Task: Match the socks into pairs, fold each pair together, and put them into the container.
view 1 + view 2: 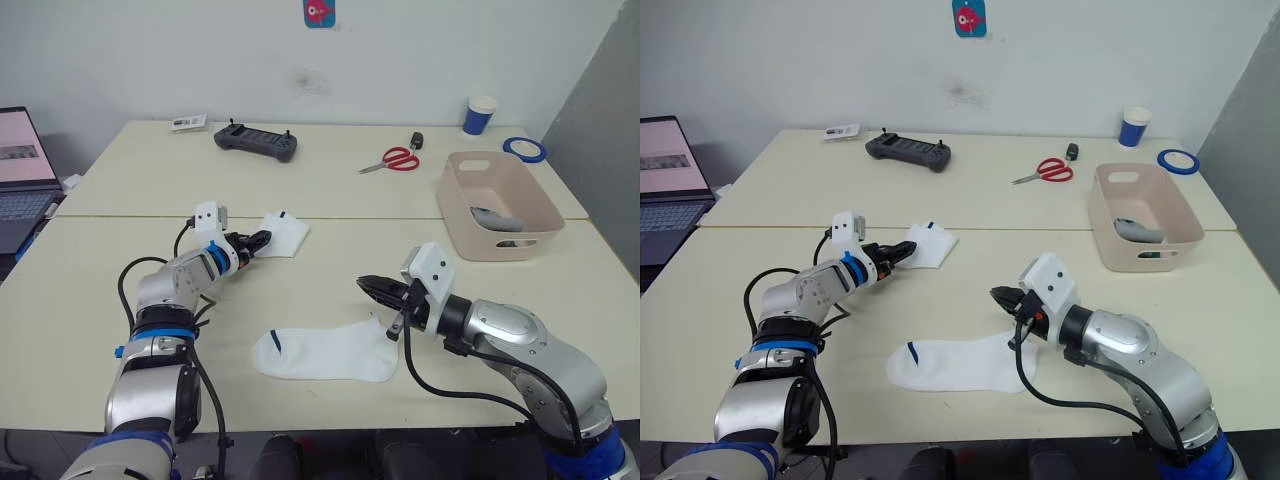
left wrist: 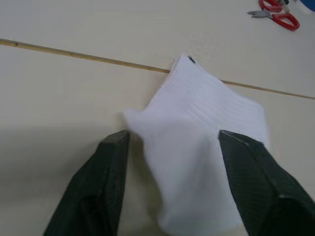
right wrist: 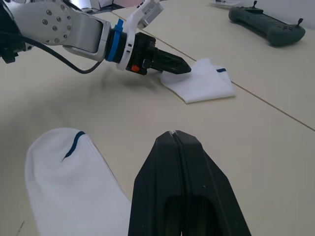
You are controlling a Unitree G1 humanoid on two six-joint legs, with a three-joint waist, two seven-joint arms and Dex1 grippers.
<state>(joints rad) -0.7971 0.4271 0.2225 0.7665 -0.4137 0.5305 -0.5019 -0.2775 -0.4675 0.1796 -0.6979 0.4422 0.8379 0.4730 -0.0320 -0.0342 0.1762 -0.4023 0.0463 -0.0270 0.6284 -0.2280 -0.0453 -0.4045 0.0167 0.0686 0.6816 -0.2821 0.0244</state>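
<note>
Partly hidden inside the pale pink plastic tub (image 1: pixel 460 190) lie grey socks (image 1: pixel 495 218); their count is unclear. Two white socks show: the left gripper (image 1: pixel 262 240) spread around the folded one (image 1: pixel 283 234), the right gripper (image 1: pixel 366 284) clenched empty above the flat one (image 1: pixel 330 352).

Tub (image 1: pixel 455 203) approach: bare tabletop (image 1: pixel 360 245) is left open between the near socks and the tub.
Far side: scissors (image 1: pixel 392 160), cup (image 1: pixel 480 115), tape roll (image 1: pixel 524 149) and controller (image 1: pixel 257 141) are spread there.
Tub interior: partly taken by a grey sock (image 1: pixel 493 218).

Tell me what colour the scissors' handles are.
Red; the scissors show best in the left eye view.
</note>
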